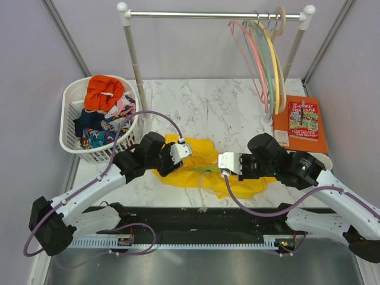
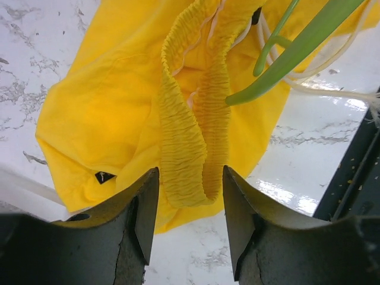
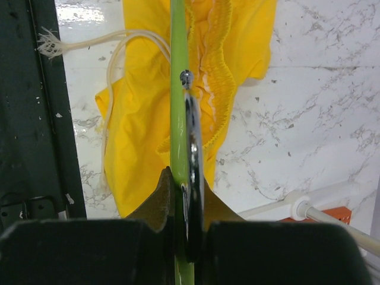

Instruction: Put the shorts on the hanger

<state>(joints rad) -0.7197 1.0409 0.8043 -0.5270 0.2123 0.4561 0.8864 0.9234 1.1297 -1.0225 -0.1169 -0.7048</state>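
Note:
The yellow shorts lie crumpled on the marble table between my two grippers, their white drawstring trailing toward the near edge. My left gripper is open. In its wrist view the gripper has a folded loop of elastic waistband just ahead of its fingertips, untouched. A small dark logo shows on the shorts. My right gripper is shut on the light green hanger, pinching the green bar and metal hook together over the shorts. The hanger crosses the waistband.
A white basket of mixed clothes, with an orange-red garment on top, stands at the back left. A clothes rail carries several hangers at the back right. An orange book lies at the right. A black strip runs along the near edge.

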